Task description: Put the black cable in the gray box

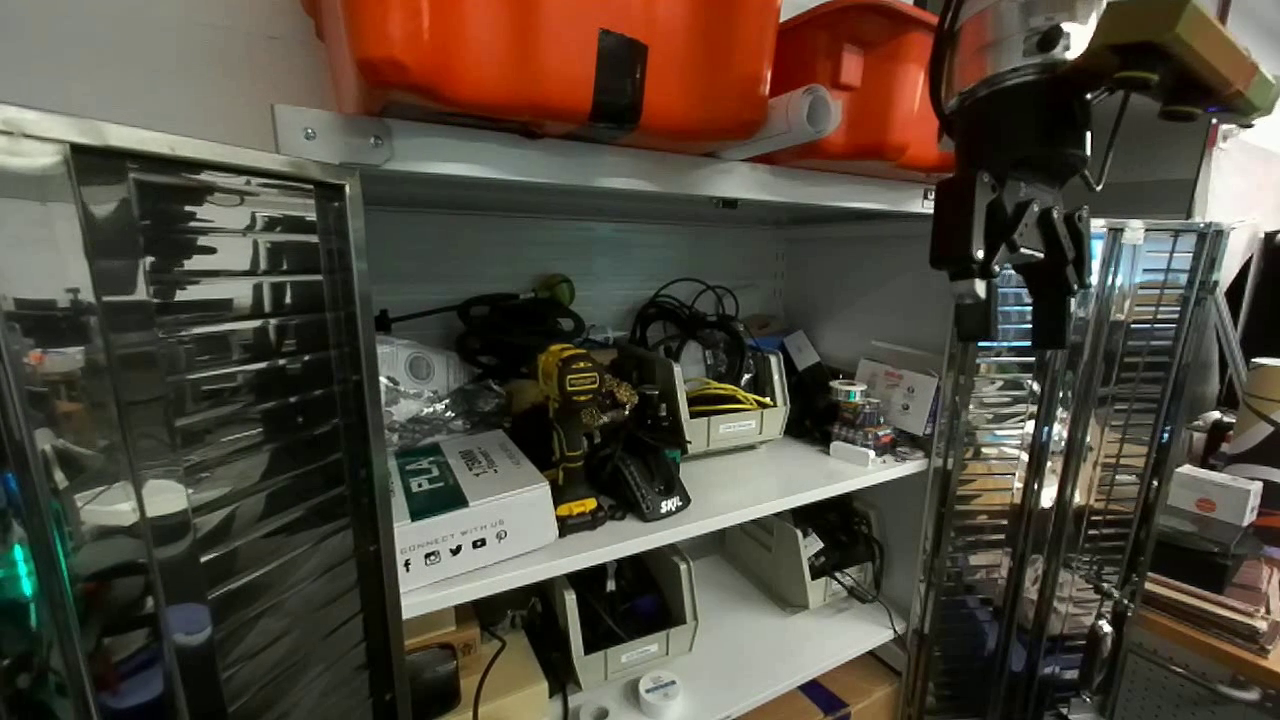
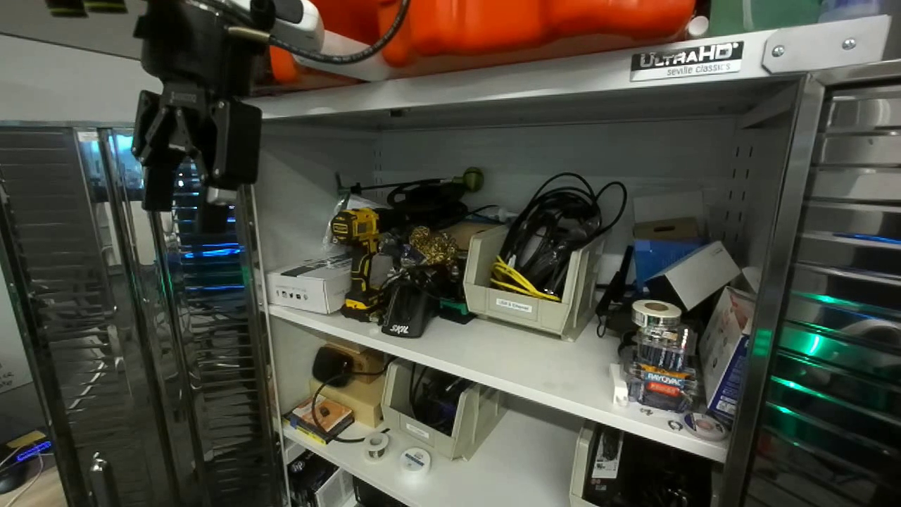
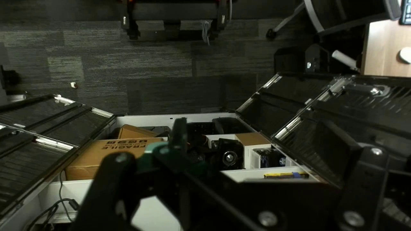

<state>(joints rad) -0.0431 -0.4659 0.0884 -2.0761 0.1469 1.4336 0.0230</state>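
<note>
we've got black cable (image 2: 524, 229) looping up out of the gray box (image 2: 521, 318) on the upper counter (image 2: 493, 355), yellow cable (image 2: 517, 279) at the box's front, and there's our pincer (image 1: 1012, 320), hanging well apart from it, jaws spread!

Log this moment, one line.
claw: open, nothing held | upper gray box: black cables, yellow cable inside | lower black cable: lower shelf, beside lower gray box

Wrist view: dark patchwork floor (image 3: 154, 67) spans 10 to 1 o'clock; wooden counter (image 3: 382, 48) at 2. In an exterior view: pale wall (image 1: 180, 50) at 10 o'clock; white cabinet (image 1: 560, 160) between glossy slatted doors (image 1: 230, 450) at 9 and 3; green glint (image 1: 22, 570) at 8.
</note>
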